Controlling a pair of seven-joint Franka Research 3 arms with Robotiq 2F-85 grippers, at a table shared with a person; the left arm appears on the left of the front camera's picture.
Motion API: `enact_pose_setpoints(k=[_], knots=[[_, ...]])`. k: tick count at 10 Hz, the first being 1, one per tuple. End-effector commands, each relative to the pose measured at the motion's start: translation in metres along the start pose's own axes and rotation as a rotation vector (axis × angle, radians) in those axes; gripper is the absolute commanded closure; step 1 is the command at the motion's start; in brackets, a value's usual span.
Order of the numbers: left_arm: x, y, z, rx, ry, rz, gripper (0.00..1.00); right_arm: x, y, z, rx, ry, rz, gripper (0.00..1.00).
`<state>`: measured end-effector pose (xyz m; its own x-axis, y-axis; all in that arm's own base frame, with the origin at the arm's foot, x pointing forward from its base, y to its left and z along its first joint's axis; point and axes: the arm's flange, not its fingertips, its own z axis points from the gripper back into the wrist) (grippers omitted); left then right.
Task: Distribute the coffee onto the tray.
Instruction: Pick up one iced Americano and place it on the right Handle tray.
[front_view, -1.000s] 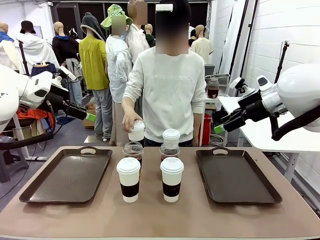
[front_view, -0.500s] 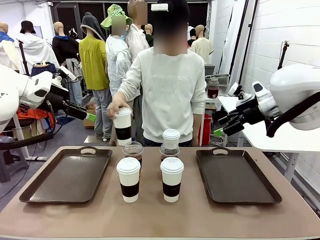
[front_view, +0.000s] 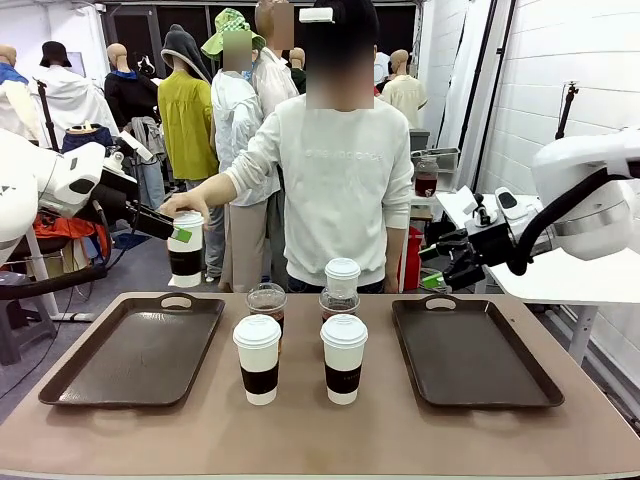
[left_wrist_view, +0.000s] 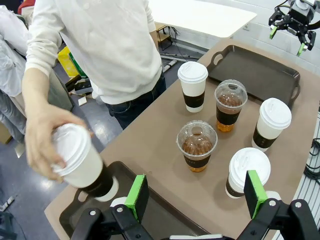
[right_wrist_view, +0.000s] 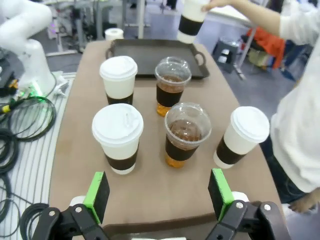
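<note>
Person's hand (front_view: 183, 205) holds a white paper cup (front_view: 186, 252), white lid, dark brown sleeve, just beside the left gripper (left_wrist_view: 196, 191); its jaws and the right gripper (right_wrist_view: 159, 194) jaws stand apart. Likely light, crushable, spillable: grip round the sleeve

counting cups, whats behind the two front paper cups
Two clear dome-lidded cups of brown liquid, lower parts hidden in the front view; behind the right one, another paper cup, sleeve covered.

paper cups (front_view: 257, 358): 4 | dome-lidded cups (front_view: 266, 300): 2 | trays (front_view: 135, 352): 2
</note>
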<state>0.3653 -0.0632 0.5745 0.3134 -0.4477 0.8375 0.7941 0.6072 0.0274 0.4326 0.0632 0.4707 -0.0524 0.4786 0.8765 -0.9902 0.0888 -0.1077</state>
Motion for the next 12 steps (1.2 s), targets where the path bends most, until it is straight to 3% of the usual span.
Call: enact_pose_setpoints(k=[1,2,3,7,9,12], knots=[[-0.002,0.001,-0.001,-0.012,-0.008,0.0,0.0,-0.001,-0.015,0.0,0.01,0.051,-0.008,0.0],[-0.002,0.001,-0.001,-0.012,-0.008,0.0,0.0,0.004,-0.008,0.007,-0.047,0.117,-0.063,0.0],[-0.002,0.001,-0.001,-0.012,-0.008,0.0,0.0,-0.008,-0.008,-0.001,0.021,0.014,-0.014,0.0],[-0.002,0.001,-0.001,-0.012,-0.008,0.0,0.0,-0.007,-0.009,0.001,0.02,0.052,-0.029,0.0],[-0.002,0.001,-0.001,-0.012,-0.008,0.0,0.0,-0.027,-0.031,-0.027,0.005,-0.056,-0.038,0.0],[-0.002,0.001,-0.001,-0.012,-0.008,0.0,0.0,-0.049,-0.042,-0.061,0.045,-0.104,-0.028,0.0]])
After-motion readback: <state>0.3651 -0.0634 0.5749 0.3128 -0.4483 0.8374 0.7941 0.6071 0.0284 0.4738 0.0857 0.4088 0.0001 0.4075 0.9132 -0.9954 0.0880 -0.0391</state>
